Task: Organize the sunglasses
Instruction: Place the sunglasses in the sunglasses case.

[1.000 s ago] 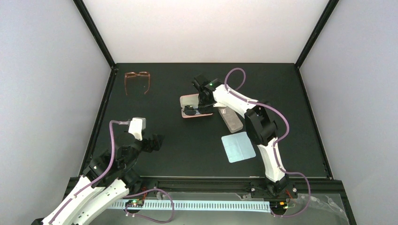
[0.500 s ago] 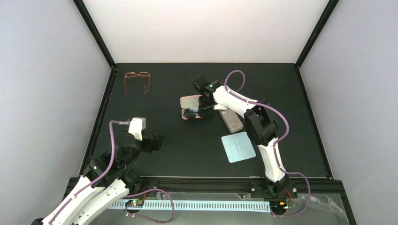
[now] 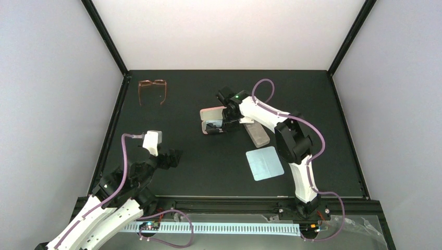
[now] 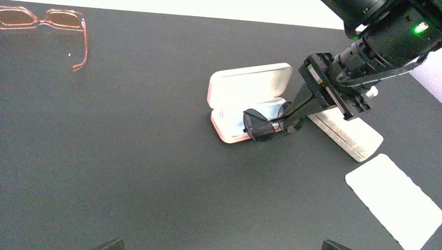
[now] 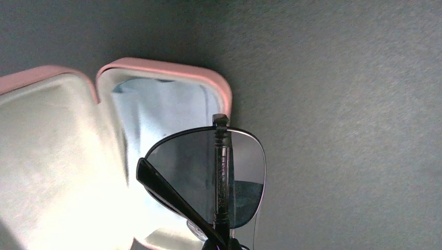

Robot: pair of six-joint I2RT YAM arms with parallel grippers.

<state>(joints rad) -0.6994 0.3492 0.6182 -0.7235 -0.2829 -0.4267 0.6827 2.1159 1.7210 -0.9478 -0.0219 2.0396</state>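
Sunglasses [image 4: 259, 126] with a thin black frame and dark lenses are held folded in the right gripper [image 4: 284, 121]. Its jaws are closed tight on the frame, and the exact grip point cannot be made out. The pair sits tilted over the near half of the open pink case [image 4: 250, 86], at that half's right end, with one lens hanging above a light blue cloth in the case. Whether the frame touches that cloth cannot be determined.

The left gripper [image 3: 174, 158] is parked at the near left of the table [image 3: 156, 130], well apart from all items, with its jaws spread fully wide and nothing between them.

Task status, as judged from the current layout:
- Done: the pink case is open, with its lid lying on the far side; the sunglasses are positioned at the case.
- Left: lower the sunglasses flat into the lined half, release them, and close the lid.
- Possibly left: a pink-framed pair [image 3: 152, 89] lies at the far left with its arms unfolded. A grey case [image 3: 256, 133], closed, lies just right of the pink case. A light blue cloth [image 3: 265, 163] lies near and right of both cases.

Markings: no brand, label or readable writing appears on the cases, the cloth or either pair. A green indicator lamp is lit on the right arm.
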